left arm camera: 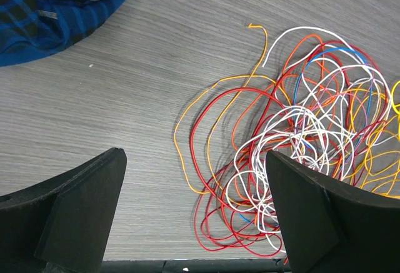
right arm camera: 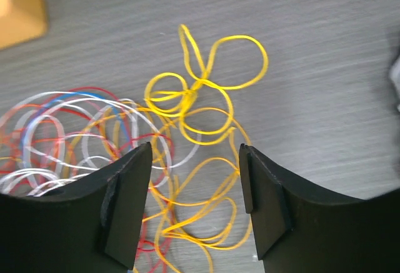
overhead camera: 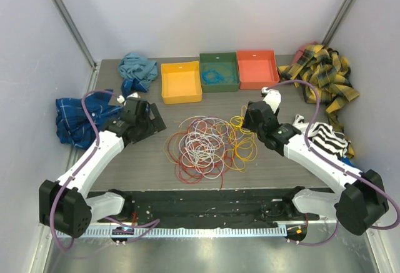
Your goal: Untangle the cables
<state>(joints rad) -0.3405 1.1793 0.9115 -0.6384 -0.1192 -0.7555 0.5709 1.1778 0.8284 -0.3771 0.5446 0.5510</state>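
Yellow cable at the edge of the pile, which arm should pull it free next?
Likely right. The right hand is open directly above the yellow cable, its loops on the table well below the fingers. The left hand, also open, sits at the red and white side of the pile.

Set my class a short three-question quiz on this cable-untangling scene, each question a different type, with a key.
1. True or false: the yellow cable lies on the right arm's side of the heap of cables.
2. Which tray holds the blue bundle? A yellow; B green tray; C red.
3. Fill in: the left gripper and right gripper both have their jaws standing ____.
Key: 1 true; 2 B; 3 open.
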